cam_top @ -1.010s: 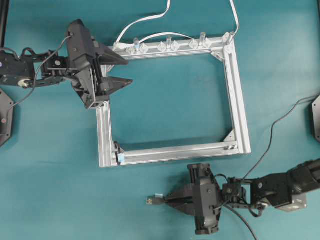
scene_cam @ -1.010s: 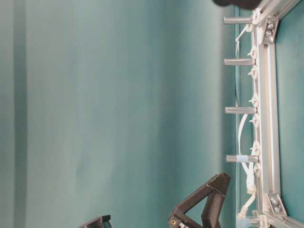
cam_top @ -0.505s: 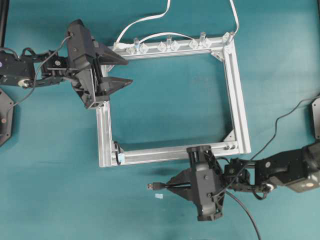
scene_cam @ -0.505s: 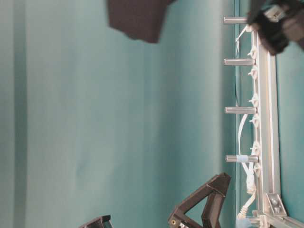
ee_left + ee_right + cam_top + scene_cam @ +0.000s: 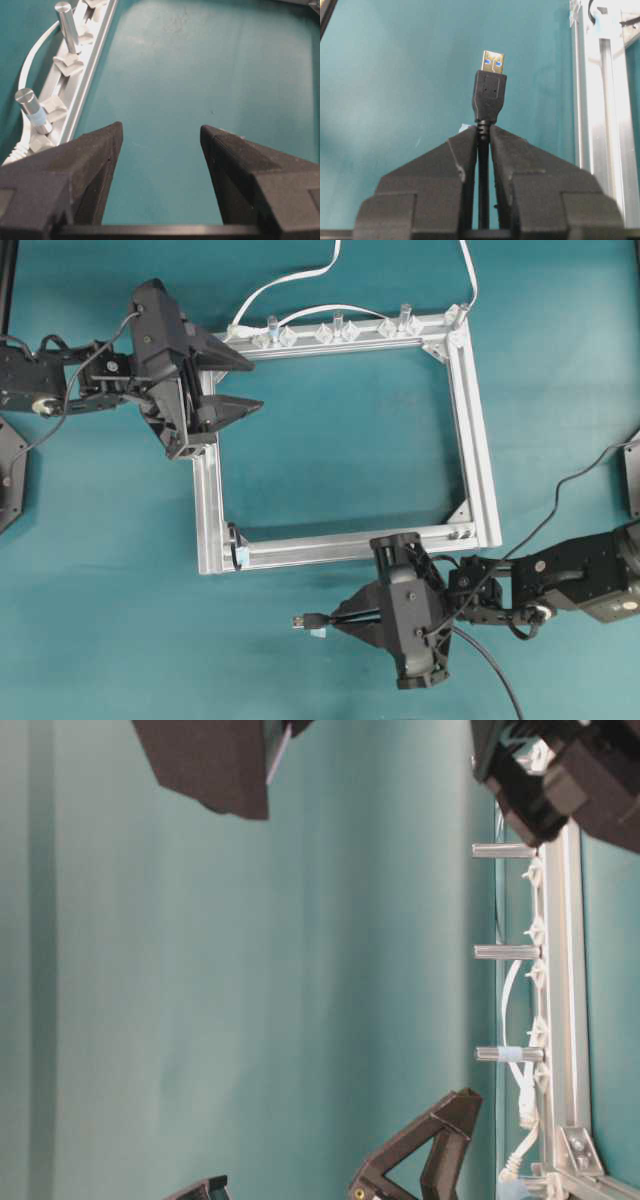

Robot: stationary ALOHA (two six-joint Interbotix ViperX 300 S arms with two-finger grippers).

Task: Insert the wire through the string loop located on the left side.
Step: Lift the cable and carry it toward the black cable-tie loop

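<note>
My right gripper (image 5: 336,619) is shut on the wire (image 5: 483,165) just behind its black USB plug (image 5: 305,621). The plug (image 5: 489,95) sticks out past the fingertips, metal tip pointing left over the table, below the frame's lower rail. The string loop (image 5: 238,548) with its pale-blue tab hangs at the frame's lower-left corner, up and left of the plug. In the right wrist view the string loop (image 5: 590,12) shows at the top right. My left gripper (image 5: 255,385) hovers open over the frame's upper-left corner, with nothing between its fingers (image 5: 107,145).
The aluminium frame (image 5: 470,440) lies mid-table. Clear clips (image 5: 335,332) and metal posts (image 5: 65,20) line its top rail, with a white cable (image 5: 290,280) behind. A pale scrap (image 5: 318,633) lies under the plug. The wire's slack (image 5: 490,680) trails off to the right.
My right gripper has carried the plug up toward the frame's lower rail, then eased slightly down and left. The left arm has barely moved.
</note>
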